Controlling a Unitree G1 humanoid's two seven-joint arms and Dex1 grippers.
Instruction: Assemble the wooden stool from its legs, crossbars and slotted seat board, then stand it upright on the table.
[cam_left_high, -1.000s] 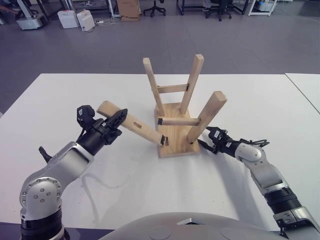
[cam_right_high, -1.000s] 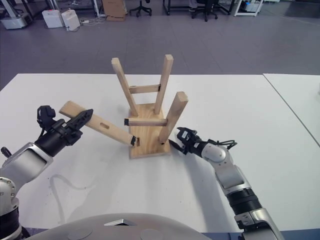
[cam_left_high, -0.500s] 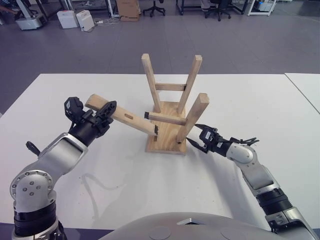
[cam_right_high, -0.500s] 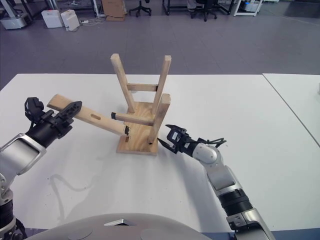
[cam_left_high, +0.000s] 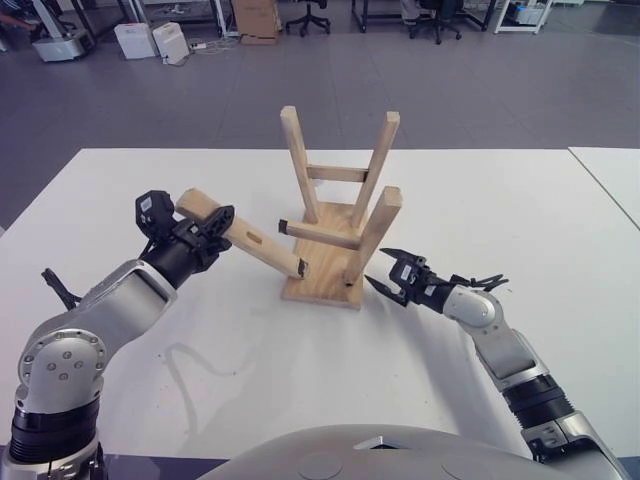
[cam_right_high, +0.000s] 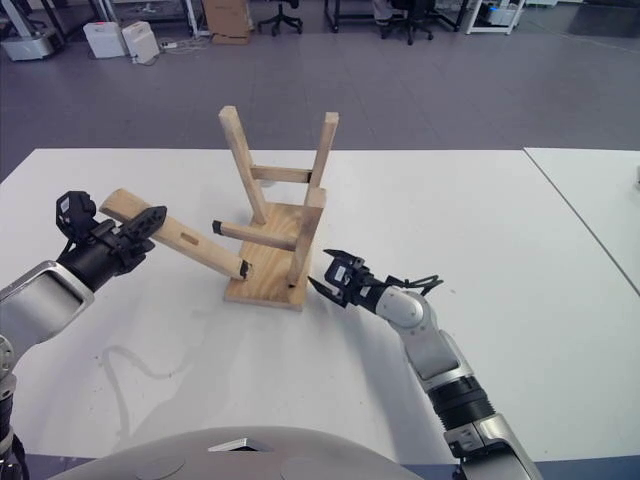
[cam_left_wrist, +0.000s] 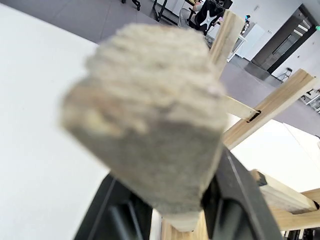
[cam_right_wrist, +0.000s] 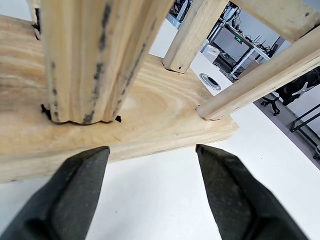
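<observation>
- Upside-down stool (cam_left_high: 372, 235) on the desk (cam_left_high: 520, 210): the left pincer (cam_left_high: 210, 232) clamps the last loose leg (cam_left_high: 262, 247), slanted, its foot at the seat board (cam_left_high: 320, 292) slot.
- The right pincer (cam_left_high: 392, 281) gapes empty just beside the board; next, likely, tilt the leg upright and press it home.

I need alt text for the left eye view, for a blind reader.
An upside-down wooden stool rests on its seat board on a white table, three legs up. The left gripper holds the tilted fourth leg at the board; the right gripper is open beside the board.
</observation>
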